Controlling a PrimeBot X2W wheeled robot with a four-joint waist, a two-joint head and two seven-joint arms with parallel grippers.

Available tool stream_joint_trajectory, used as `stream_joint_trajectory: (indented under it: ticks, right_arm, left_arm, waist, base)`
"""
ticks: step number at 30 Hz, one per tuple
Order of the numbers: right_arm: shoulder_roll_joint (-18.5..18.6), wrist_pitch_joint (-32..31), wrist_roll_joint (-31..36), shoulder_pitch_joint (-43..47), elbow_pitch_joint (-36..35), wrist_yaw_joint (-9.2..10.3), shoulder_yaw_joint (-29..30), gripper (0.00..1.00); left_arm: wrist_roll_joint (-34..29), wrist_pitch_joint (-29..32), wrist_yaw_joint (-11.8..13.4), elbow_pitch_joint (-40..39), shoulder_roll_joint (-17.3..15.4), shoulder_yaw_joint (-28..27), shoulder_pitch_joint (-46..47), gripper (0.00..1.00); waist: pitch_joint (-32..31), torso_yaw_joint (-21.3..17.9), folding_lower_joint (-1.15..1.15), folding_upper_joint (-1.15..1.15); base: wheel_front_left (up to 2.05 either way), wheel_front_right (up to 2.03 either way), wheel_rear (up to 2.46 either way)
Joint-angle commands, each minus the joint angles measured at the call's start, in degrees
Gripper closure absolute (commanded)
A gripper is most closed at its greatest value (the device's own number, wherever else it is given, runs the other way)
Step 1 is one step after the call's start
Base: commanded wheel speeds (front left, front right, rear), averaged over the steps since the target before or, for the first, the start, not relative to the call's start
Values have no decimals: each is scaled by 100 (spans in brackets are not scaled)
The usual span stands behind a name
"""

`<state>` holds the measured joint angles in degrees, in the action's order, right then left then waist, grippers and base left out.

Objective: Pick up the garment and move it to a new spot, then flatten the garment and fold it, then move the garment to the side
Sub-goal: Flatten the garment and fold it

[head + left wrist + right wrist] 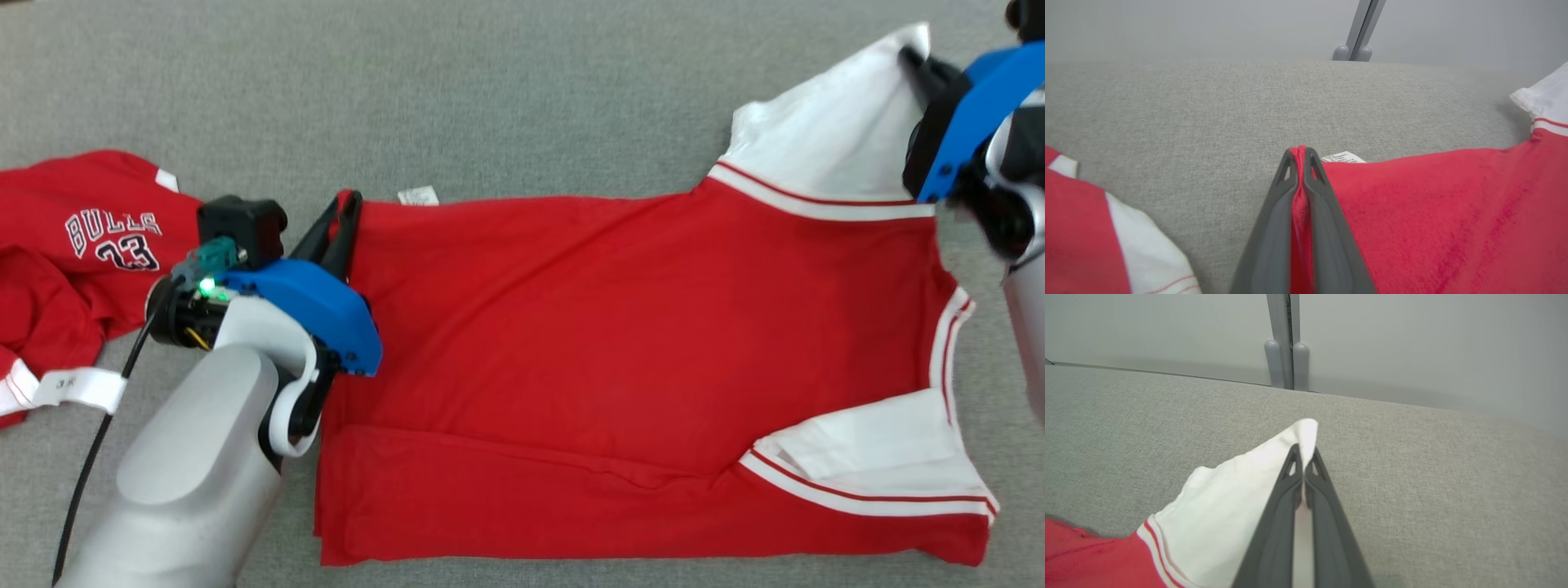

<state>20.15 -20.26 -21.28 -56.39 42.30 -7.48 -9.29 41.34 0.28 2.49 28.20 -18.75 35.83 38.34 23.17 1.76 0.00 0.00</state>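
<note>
The left gripper (349,204) is clamped on the far hem corner of the red jersey (620,327). The right gripper (913,59) pinches the tip of its white sleeve (816,139). The jersey lies spread on the grey fabric surface (522,98), its long axis running between the two grips and its body nearer the robot than both.

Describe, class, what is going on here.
A two-armed robot is handling a red shirt spread on a grey fabric surface. Its left gripper is shut on the shirt's red corner beside a label; its right gripper is shut on the tip of a white sleeve. A second red garment lies crumpled at the left.
</note>
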Motion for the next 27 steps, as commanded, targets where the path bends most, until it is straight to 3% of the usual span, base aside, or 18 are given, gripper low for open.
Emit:
stream_joint_trajectory:
  ticks: [1, 8, 15, 21, 27]
  right_arm:
    - [49, 26, -111, 170, -86, -3, -58, 100]
    - [476, -205, -967, 1324, -1069, -3, -437, 100]
    - [783, -590, -1487, 2537, -2206, -3, -112, 100]
    - [617, -949, -1531, 3469, -3076, -3, 427, 100]
    - [257, -1228, -1407, 4294, -3814, -3, 875, 100]
  left_arm:
    - [28, -59, -37, -10, -15, -14, -78, 100]
    - [-170, -591, -358, -292, -256, 230, -692, 100]
    - [-375, -1201, -605, -557, -678, 364, -1255, 100]
    - [-548, -1464, -692, -497, -881, 363, -1540, 100]
    - [-711, -1545, -619, -399, -926, 196, -1807, 100]
  waist:
    - [-186, -96, 0, 0]
    - [-604, -193, 0, 0]
    - [-801, -320, 0, 0]
    - [-867, -454, 0, 0]
    - [-973, -548, 0, 0]
  base:
    - [0, 0, 0]
    - [0, 0, 0]
    - [0, 0, 0]
    - [0, 0, 0]
    - [0, 0, 0]
